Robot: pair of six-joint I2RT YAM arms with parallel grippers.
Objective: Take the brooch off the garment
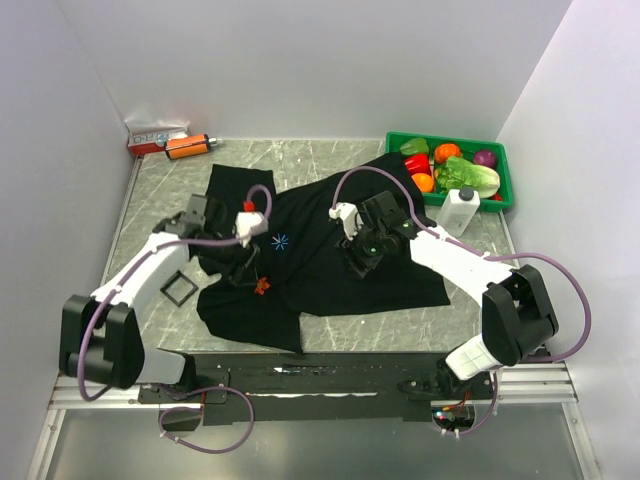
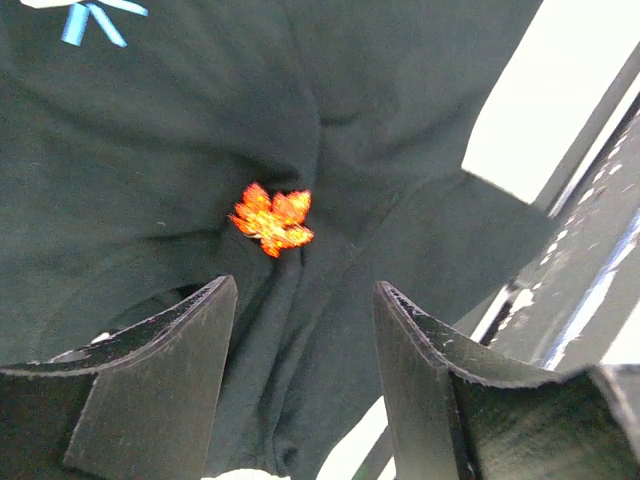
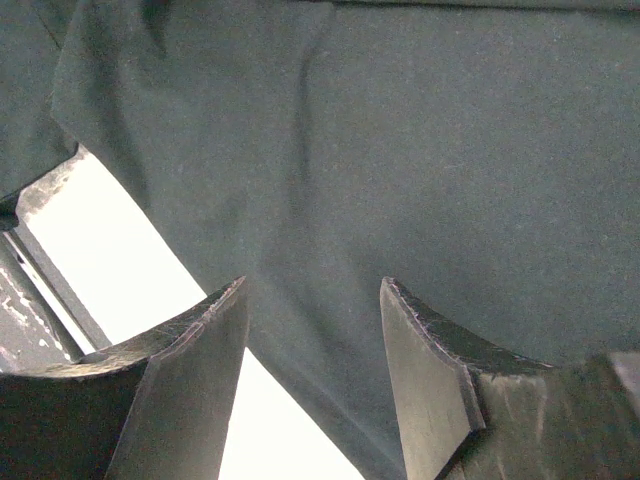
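- Grey marbled counter [image 1: 330, 155], walled in white on three sides.
- Black garment [image 1: 320, 265], spread rumpled across the middle of the counter, one corner reaching toward the far right.
- Green bin [image 1: 400, 140] at the far right corner, filled with mixed toy vegetables.
- Left fingers [image 1: 250, 272], lowered over the garment's near left part, spread apart with nothing between them; only folded black cloth under the tips in the left wrist view.
- Right fingers [image 1: 353, 268], lowered over the garment's right half, likewise spread apart and gripping nothing; smooth cloth beneath, pale counter showing past the hem.
- White bottle [image 1: 459, 208] with a black cap, upright just in front of the bin, at the garment's right edge.
- Orange cylinder [image 1: 186, 146] lying at the far left corner beside a red and white box [image 1: 155, 137].
- Black square frame [image 1: 181, 290] flat on the counter, left of the garment.
- Blue starburst mark [image 1: 280, 241] on the garment, between the two sets of fingers.
- Brooch [image 2: 272, 219], an orange leaf shape, on the garment amid creases, just ahead of the left fingertips, untouched.
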